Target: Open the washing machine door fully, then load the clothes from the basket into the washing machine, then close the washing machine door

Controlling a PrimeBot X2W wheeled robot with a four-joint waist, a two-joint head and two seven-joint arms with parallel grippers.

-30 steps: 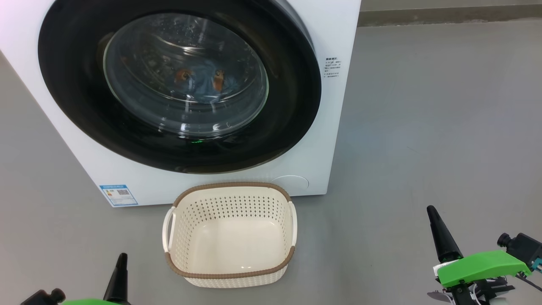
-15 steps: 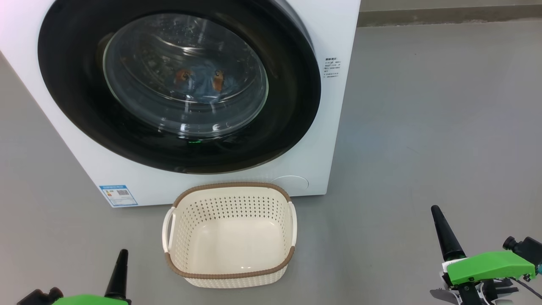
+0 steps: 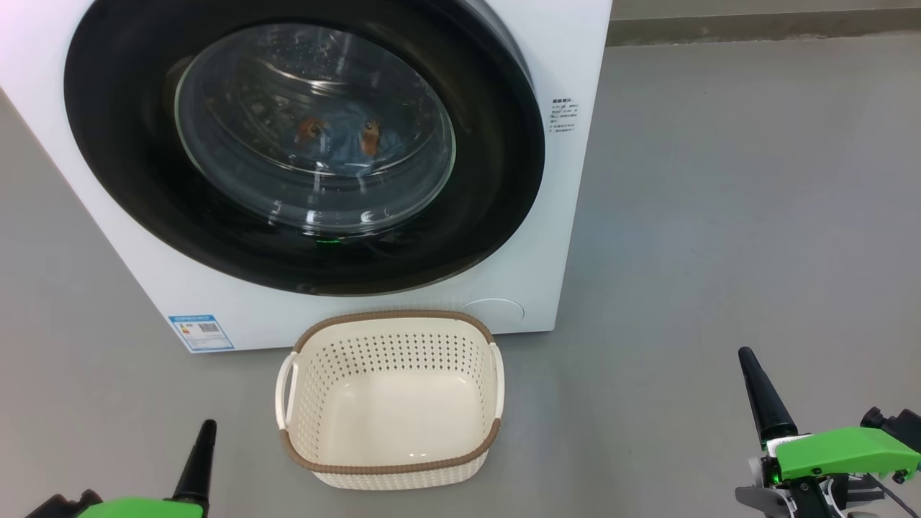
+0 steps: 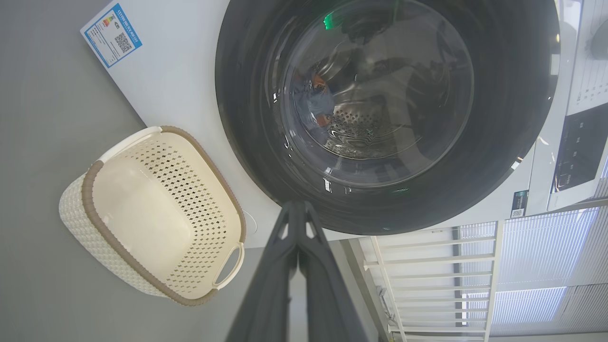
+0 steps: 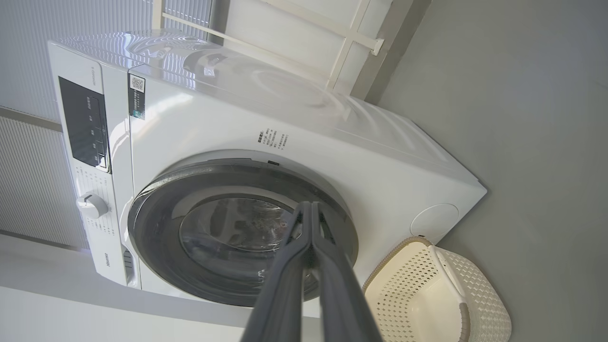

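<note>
The white washing machine [image 3: 568, 65] stands ahead with its round black-rimmed door [image 3: 129, 173] closed flat against the front. Through the glass, blue clothes [image 3: 345, 137] with orange figures lie in the drum; the left wrist view also catches them [image 4: 313, 97]. On the floor just before the machine sits the cream basket [image 3: 392, 439], with nothing in it. My left gripper [image 3: 207, 426] hovers low at the lower left, shut, fingertips pressed together. Over at the lower right, my right gripper [image 3: 744, 352] is shut too, away from the basket and door.
Grey floor [image 3: 719, 216] spreads wide to the right of the machine. A blue label [image 3: 201, 331] marks the machine's lower front. White railings [image 4: 427, 266] and a ribbed wall stand behind the machine, with its control panel [image 5: 88, 123] and dial at the top front.
Both grippers have stayed almost in place in the head view, the right one only drifting a little right. Door, basket and clothes have not moved.
</note>
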